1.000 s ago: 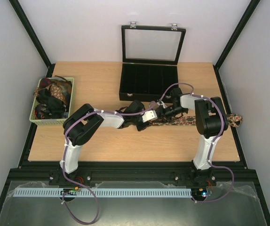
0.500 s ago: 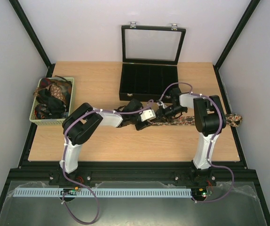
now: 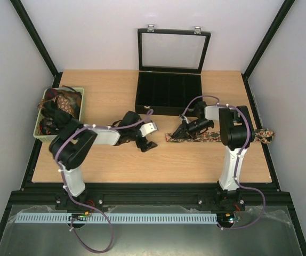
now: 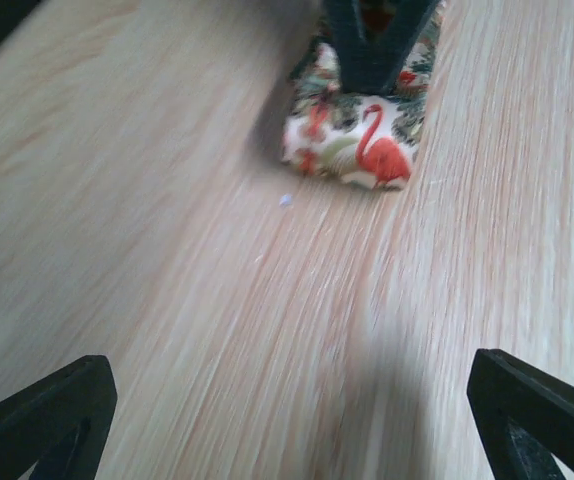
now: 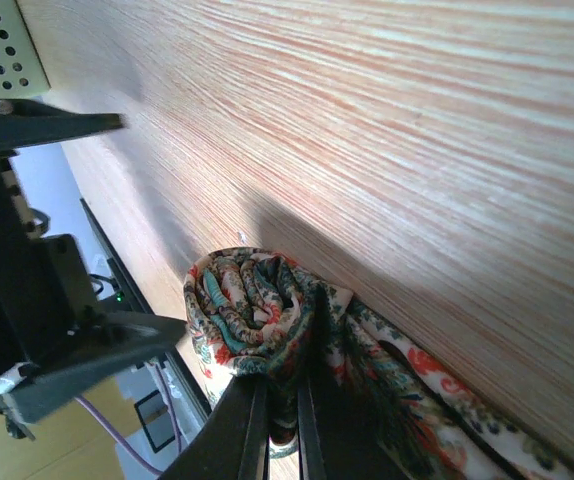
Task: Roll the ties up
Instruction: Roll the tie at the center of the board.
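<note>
Top view: R forearm covers the mid stretch of the long narrow fabric tie [image 3: 217, 137], cream w/ red-teal floral print. Its far end runs past the right edge of the light wood-grain desk [image 3: 110, 90]; tip hard to read. The tie's rolled end [image 5: 252, 310] sits under the right pincer [image 3: 184, 130], unreadable from above. R wrist cam shows a soft spiral coil of a few turns, pincer fingers pressed together on it, tips buried in cloth.

Left pincer [image 3: 145, 143] is spread wide, holds nothing, low over bare desk left of the coil, apart from it. L wrist view is blurred, fingers cut off at the corners.

Green perforated plastic basket [image 3: 43, 136] at left holds tangled dark/brown ties [image 3: 59, 109], count unclear. Black compartmented case [image 3: 169, 90] at back, glass lid up.
</note>
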Motion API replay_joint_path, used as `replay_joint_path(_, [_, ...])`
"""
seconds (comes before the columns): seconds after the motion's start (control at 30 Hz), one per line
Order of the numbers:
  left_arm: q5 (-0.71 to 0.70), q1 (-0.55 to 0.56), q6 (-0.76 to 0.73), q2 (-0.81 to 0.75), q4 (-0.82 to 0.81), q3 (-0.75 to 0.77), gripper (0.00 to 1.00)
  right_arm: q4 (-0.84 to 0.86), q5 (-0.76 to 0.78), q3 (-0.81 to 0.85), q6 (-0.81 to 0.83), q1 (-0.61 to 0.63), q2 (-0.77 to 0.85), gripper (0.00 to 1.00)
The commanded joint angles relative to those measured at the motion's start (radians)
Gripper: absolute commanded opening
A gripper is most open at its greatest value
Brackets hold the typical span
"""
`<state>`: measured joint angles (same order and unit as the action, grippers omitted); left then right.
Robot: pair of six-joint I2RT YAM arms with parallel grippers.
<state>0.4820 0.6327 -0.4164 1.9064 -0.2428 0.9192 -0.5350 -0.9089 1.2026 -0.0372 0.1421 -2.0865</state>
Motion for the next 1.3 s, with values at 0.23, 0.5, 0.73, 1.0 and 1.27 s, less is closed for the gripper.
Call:
replay_joint_path(0.23, [0.055, -0.075, 0.268, -0.194, -0.171, -0.025, 0.99, -0.125, 0.293, -0.006, 0.079, -0.013, -0.049, 0.01])
replay_joint_path(0.5, [0.14, 0.02, 0.135, -0.037, -0.422, -0.08, 0.99, -0.145, 0.347, 0.016, 0.109, -0.019, -0.064, 0.01])
replay_joint_path(0.73, [0.182, 0.055, 0.111, 0.093, -0.471, -0.033, 0.97, -0.162, 0.348, 0.023, 0.13, -0.021, -0.072, 0.01])
replay_joint_path(1.0, [0.117, 0.071, 0.161, 0.169, -0.537, -0.062, 0.93, -0.17, 0.326, -0.008, 0.143, 0.009, -0.067, 0.01])
replay_joint_path(1.27, [0.116, 0.068, 0.088, 0.18, -0.572, -0.112, 0.91, -0.119, 0.215, -0.057, 0.092, 0.102, -0.069, 0.01])
